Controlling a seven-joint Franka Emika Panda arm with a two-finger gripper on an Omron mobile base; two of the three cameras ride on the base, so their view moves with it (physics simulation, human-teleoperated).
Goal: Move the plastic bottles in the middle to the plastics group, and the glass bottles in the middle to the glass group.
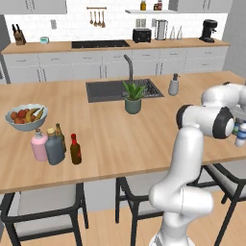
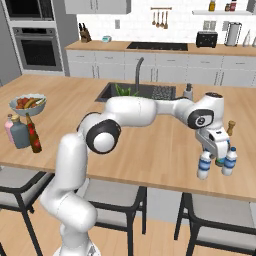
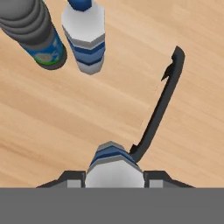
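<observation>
The long wooden desk (image 2: 150, 145) runs across the kitchen, with a dark sink (image 1: 122, 90) set into its far half and a potted plant (image 1: 133, 97) at the sink's near edge. The white arm (image 2: 130, 112) reaches over the desk toward its right end, at about three o'clock in the right base view.

At nine o'clock in the left base view sits a fruit bowl (image 1: 26, 117). Just in front of it stand four bottles close together: a squat pink bottle (image 1: 39, 145), a broad grey-blue bottle (image 1: 54, 147) touching or almost touching it, a slim olive-brown bottle (image 1: 60, 133) behind them, and a dark brown bottle with a red cap (image 1: 75, 150) at the group's right side. A grey soap dispenser (image 1: 174, 85) stands beside the sink at one o'clock.

The end effector (image 2: 216, 155) points down near the desk's front right edge. Its fingers are clenched on a small plastic bottle (image 3: 113, 168) with a blue label; in the hand view that bottle sits between the two tips at six o'clock. I cannot tell whether its base touches the desk. At eleven o'clock in the hand view stand two more plastic bottles (image 3: 85, 37), side by side and well apart from the held one. A brown shaker (image 2: 231, 128) stands just behind the end effector.
</observation>
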